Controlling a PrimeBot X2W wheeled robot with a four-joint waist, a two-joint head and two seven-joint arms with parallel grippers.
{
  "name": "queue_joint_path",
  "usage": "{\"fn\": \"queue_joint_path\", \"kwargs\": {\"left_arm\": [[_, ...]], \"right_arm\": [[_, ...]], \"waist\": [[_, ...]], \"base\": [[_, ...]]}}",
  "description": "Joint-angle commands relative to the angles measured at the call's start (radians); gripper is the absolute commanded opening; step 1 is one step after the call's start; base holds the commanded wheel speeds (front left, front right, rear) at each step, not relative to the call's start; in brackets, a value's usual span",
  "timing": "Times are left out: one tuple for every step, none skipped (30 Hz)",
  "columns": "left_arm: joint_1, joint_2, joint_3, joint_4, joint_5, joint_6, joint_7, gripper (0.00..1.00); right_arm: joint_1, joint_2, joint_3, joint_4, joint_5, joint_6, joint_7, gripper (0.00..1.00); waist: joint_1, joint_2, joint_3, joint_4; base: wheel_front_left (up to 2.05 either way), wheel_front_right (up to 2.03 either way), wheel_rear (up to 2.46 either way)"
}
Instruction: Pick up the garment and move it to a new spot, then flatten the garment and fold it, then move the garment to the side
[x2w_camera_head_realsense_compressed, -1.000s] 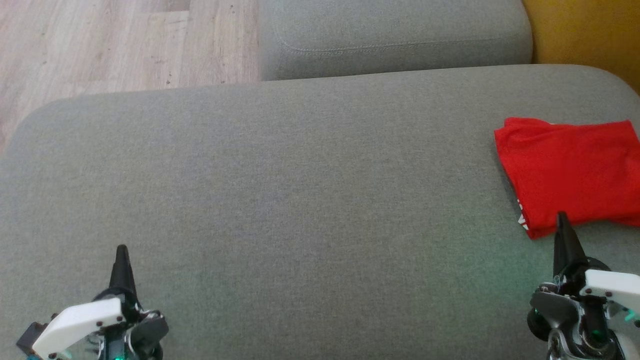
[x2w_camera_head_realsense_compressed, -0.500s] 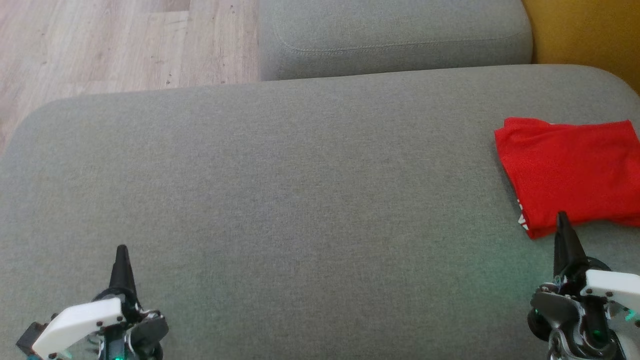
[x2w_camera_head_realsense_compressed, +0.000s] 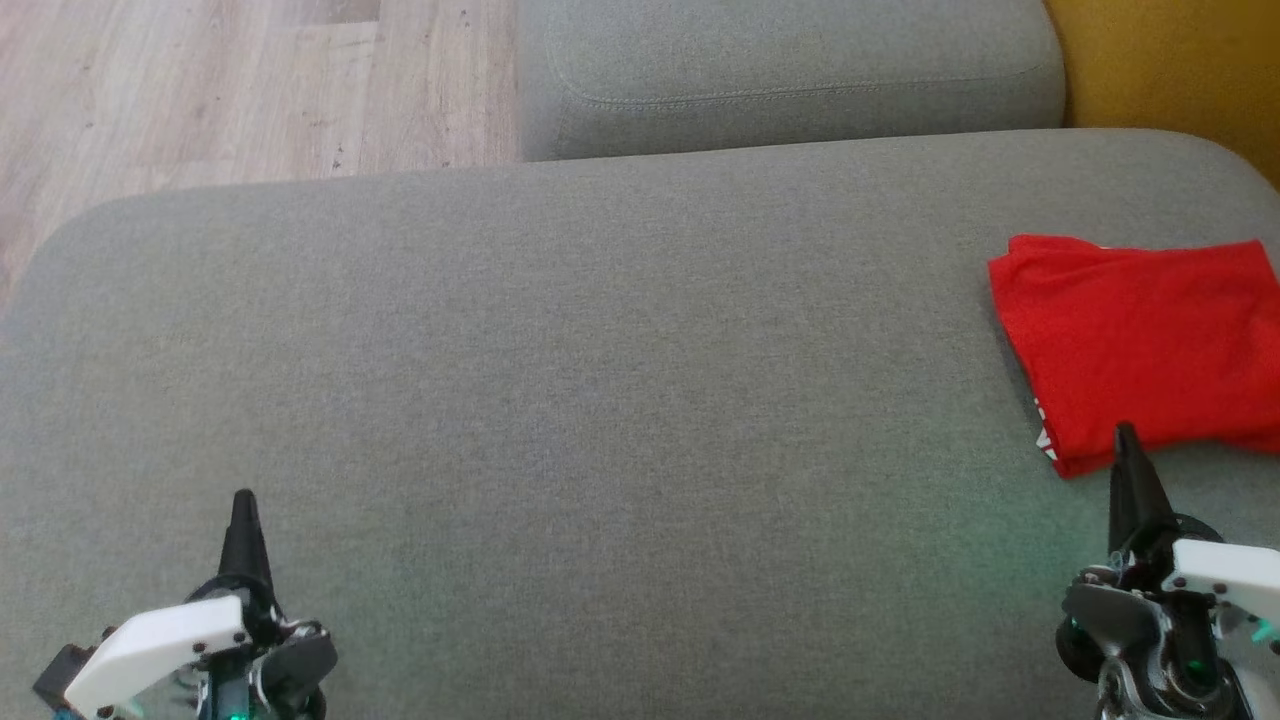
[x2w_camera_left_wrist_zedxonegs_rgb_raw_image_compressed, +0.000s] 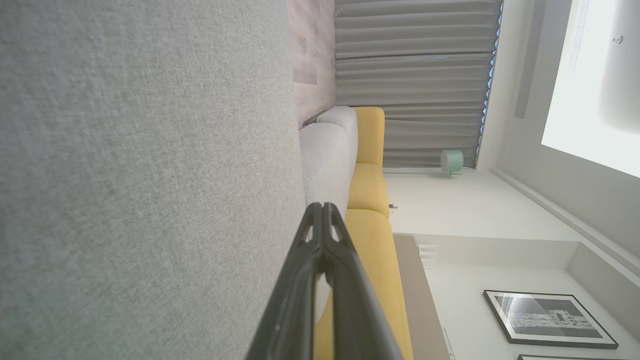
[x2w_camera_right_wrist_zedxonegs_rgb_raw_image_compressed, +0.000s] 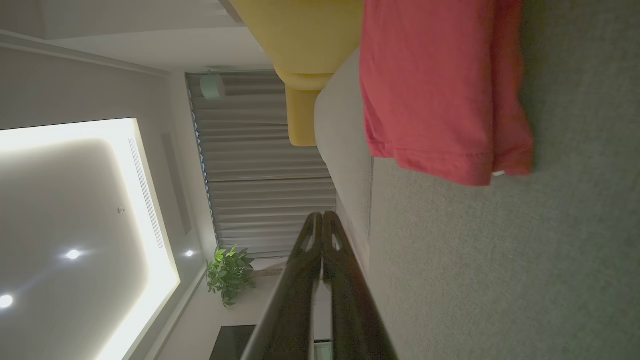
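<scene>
Grey cushion (x2w_camera_head_realsense_compressed: 600, 350) spans the head view, wide and flat. A second grey cushion (x2w_camera_head_realsense_compressed: 790, 70) sits behind it, with wood floor (x2w_camera_head_realsense_compressed: 200, 90) at far left and a yellow seat (x2w_camera_head_realsense_compressed: 1170, 60) at far right.

Garment (x2w_camera_head_realsense_compressed: 1140, 340): red, folded to a rough rectangle, flat on the cushion's right side. Its right edge is cut off by the frame. A bit of white shows at its near left corner. Nothing grips it.

Left hand (x2w_camera_head_realsense_compressed: 243, 500): low left in the head view, over bare cushion, well apart from the garment. Fingers pressed together to a single point, holding nothing. The left wrist view shows the same shut tips (x2w_camera_left_wrist_zedxonegs_rgb_raw_image_compressed: 322, 207), cushion to one side, a curtain (x2w_camera_left_wrist_zedxonegs_rgb_raw_image_compressed: 415, 75) and a framed picture (x2w_camera_left_wrist_zedxonegs_rgb_raw_image_compressed: 545, 320) beyond.

Right hand (x2w_camera_head_realsense_compressed: 1125, 432): low right, fingers also fully closed and empty. In the head view its tip overlaps the garment's near edge. In the right wrist view a strip of cushion shows between tip and cloth, so no contact seen. A plant (x2w_camera_right_wrist_zedxonegs_rgb_raw_image_compressed: 227, 272) stands in the background there.
</scene>
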Motion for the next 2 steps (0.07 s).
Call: {"fn": "queue_joint_path", "kwargs": {"left_arm": [[-0.048, 0.005, 0.036, -0.036, -0.005, -0.007, 0.008, 0.0], [-0.048, 0.005, 0.036, -0.036, -0.005, -0.007, 0.008, 0.0]], "right_arm": [[-0.05, -0.009, 0.017, -0.038, -0.003, 0.007, 0.006, 0.0], [-0.05, -0.008, 0.017, -0.038, -0.003, 0.007, 0.006, 0.0]], "waist": [[0.0, 0.0, 0.0, 0.0], [0.0, 0.0, 0.0, 0.0]], "base": [[0.0, 0.0, 0.0], [0.0, 0.0, 0.0]]}}
